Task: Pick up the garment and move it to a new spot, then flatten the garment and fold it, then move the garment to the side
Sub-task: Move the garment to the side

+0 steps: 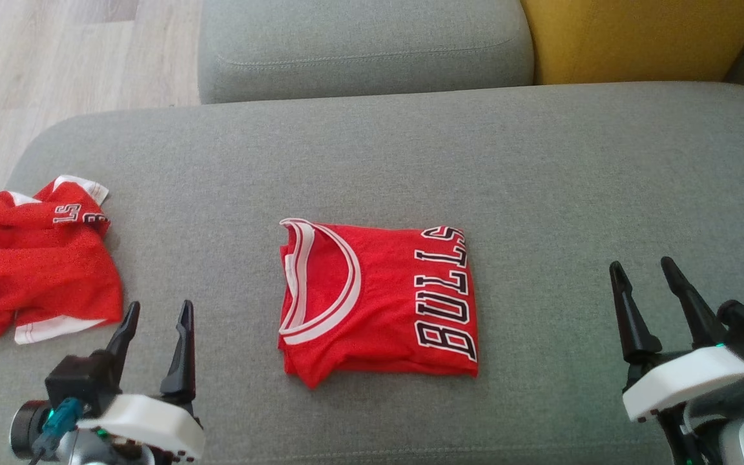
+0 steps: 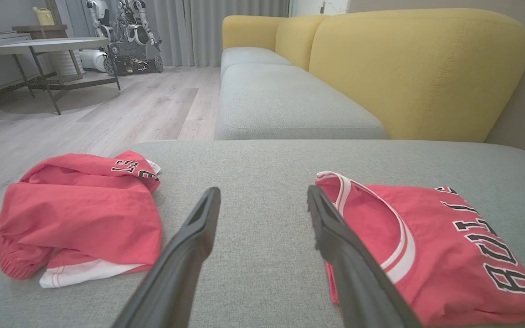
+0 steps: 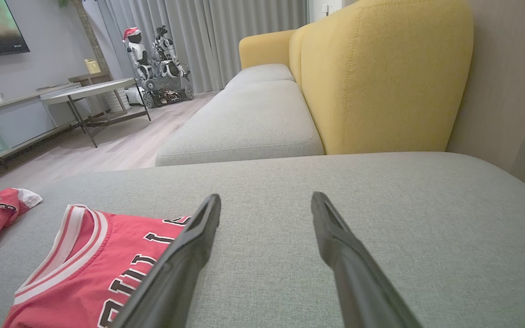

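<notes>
The folded red jersey (image 1: 378,297) lies between the left gripper (image 1: 159,313) and right gripper (image 1: 644,268), both spread and empty.

grey sofa cushion (image 1: 540,161), folded red jersey (image 1: 378,303) at centre, crumpled red shorts (image 1: 36,265) at left

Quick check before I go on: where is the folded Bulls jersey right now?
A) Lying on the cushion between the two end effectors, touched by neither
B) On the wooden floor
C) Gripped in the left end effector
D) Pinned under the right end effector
A: the folded jersey lies flat on the grey cushion, apart from the open left end effector and the open right end effector on either side.
</notes>
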Robot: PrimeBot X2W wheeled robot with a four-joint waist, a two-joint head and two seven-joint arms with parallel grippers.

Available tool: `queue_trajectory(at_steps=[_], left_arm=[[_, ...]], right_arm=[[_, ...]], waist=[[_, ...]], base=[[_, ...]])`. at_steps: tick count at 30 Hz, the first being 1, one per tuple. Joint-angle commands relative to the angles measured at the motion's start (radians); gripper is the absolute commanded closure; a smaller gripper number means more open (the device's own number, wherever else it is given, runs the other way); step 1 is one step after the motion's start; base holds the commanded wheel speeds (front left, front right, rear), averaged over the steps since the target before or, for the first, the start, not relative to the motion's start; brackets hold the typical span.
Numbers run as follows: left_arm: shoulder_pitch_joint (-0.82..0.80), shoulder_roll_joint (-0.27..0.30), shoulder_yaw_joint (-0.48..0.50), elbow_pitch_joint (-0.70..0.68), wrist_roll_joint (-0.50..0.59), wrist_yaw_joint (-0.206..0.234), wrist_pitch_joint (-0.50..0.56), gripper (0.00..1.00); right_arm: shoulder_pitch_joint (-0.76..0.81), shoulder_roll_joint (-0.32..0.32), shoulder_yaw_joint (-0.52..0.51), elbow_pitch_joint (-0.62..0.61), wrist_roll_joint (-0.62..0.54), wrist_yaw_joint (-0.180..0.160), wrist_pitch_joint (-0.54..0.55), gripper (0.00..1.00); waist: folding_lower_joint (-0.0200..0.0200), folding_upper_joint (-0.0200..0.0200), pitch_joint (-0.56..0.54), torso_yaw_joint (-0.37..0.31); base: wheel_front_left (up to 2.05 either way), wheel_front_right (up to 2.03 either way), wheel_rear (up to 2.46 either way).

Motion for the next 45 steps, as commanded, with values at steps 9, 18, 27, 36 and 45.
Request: queue_trajectory(at_steps=[9, 18, 27, 36, 45], left_arm=[[-0.061, 0.024, 0.027, -0.036, -0.008, 0.006, -0.003, 0.0], [-0.125, 0.018, 0.002, -0.039, 0.003, -0.009, -0.008, 0.0], [-0.229, -0.007, -0.03, -0.002, 0.01, -0.047, -0.04, 0.0], [-0.299, -0.046, -0.048, 0.056, 0.009, -0.071, -0.079, 0.0], [-0.314, -0.058, -0.041, 0.081, 0.013, -0.072, -0.096, 0.0]], right_arm=[[-0.038, -0.015, 0.026, -0.028, 0.0, -0.001, -0.013, 0.0], [-0.095, -0.012, 0.033, 0.028, 0.01, -0.001, -0.011, 0.0], [-0.251, 0.001, 0.123, 0.235, 0.029, -0.001, 0.001, 0.0], [-0.342, 0.024, 0.244, 0.479, 0.069, -0.001, -0.003, 0.0], [-0.375, 0.041, 0.292, 0.563, 0.113, -0.001, 0.031, 1.0]], waist=[[0.0, 0.0, 0.005, 0.007], [0.0, 0.0, 0.06, 0.047], [0.0, 0.0, 0.153, 0.116], [0.0, 0.0, 0.225, 0.169], [0.0, 0.0, 0.247, 0.153]], base=[[0.0, 0.0, 0.0], [0.0, 0.0, 0.0], [0.0, 0.0, 0.0], [0.0, 0.0, 0.0], [0.0, 0.0, 0.0]])
